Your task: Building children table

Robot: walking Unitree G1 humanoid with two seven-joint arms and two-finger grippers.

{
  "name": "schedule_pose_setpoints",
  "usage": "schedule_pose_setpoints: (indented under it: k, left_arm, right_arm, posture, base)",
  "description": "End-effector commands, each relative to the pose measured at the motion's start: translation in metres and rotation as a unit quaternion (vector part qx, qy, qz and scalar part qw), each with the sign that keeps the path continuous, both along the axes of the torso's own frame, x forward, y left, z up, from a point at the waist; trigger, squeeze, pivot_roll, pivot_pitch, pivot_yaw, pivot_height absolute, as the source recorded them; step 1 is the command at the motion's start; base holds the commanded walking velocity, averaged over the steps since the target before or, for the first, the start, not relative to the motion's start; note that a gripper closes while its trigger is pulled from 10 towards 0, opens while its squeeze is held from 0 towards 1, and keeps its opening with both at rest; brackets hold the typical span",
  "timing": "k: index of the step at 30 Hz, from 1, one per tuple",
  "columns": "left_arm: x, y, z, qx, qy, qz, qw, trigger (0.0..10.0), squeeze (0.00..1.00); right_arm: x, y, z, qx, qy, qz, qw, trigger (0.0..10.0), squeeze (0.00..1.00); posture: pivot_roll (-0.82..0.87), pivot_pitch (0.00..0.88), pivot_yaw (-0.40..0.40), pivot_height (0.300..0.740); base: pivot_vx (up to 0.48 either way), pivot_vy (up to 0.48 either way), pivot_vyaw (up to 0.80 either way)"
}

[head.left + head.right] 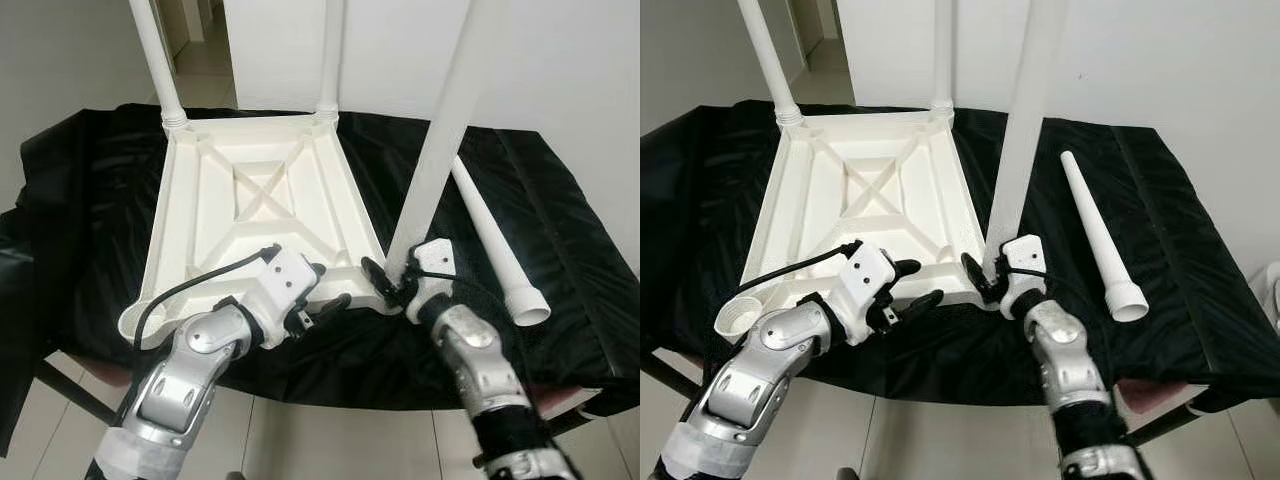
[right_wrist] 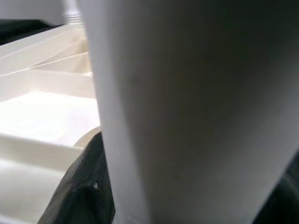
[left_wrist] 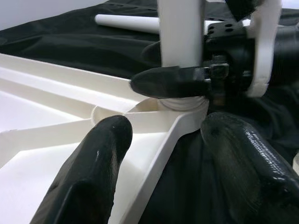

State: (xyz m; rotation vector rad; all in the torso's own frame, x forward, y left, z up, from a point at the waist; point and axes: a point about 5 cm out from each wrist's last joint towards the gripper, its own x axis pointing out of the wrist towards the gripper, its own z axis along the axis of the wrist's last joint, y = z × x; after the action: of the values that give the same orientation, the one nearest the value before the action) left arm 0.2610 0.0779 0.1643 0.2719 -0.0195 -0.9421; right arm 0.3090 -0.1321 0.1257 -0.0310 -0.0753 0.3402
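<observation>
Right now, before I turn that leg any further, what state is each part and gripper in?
Tabletop: upside down on the black cloth.
Two far legs: upright in their corner sockets.
Third leg: upright at the near right corner, held.
Fourth leg: loose, lying on the cloth.
Right gripper: jaws shut on the third leg.
Left gripper: jaws open, at the tabletop's near rim.

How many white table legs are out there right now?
4. Two stand at the upturned tabletop's far corners, one stands at its near right corner held by the right gripper, one lies loose on the black cloth.

Black-draped table [image 1: 560, 230], upturned white tabletop [image 1: 255, 215], 1 loose leg [image 1: 495, 240]
</observation>
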Motion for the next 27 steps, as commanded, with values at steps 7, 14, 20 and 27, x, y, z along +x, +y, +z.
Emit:
schedule_pose_setpoints:
  k: [7, 14, 20, 27]
  left_arm:
    - [0.002, -0.001, 0.003, 0.002, -0.010, 0.010, 1.000, 10.0, 0.00]
    - [0.001, -0.001, 0.004, 0.002, -0.012, 0.008, 1.000, 10.0, 0.00]
    - [0.001, -0.001, 0.008, -0.004, -0.015, 0.011, 1.000, 10.0, 0.00]
    - [-0.002, -0.001, 0.007, 0.000, -0.014, 0.005, 1.000, 10.0, 0.00]
  right_arm:
    - [-0.004, 0.019, -0.010, 0.029, 0.048, -0.140, 0.989, 10.0, 0.00]
    - [-0.006, 0.028, -0.002, 0.043, 0.031, -0.092, 0.994, 10.0, 1.00]
    - [-0.013, 0.024, 0.012, 0.050, -0.014, -0.052, 0.997, 10.0, 1.00]
    - [-0.021, 0.019, 0.014, 0.021, -0.032, -0.006, 0.999, 10.0, 0.00]
  posture:
    - [-0.10, 0.045, 0.012, 0.740]
    - [-0.10, 0.051, 0.014, 0.740]
    - [-0.09, 0.059, 0.013, 0.740]
    - [-0.09, 0.069, 0.008, 0.740]
  base:
    - [0.000, 0.000, 0.00]
    - [0.000, 0.000, 0.00]
    - [0.000, 0.000, 0.00]
    - [0.000, 0.000, 0.00]
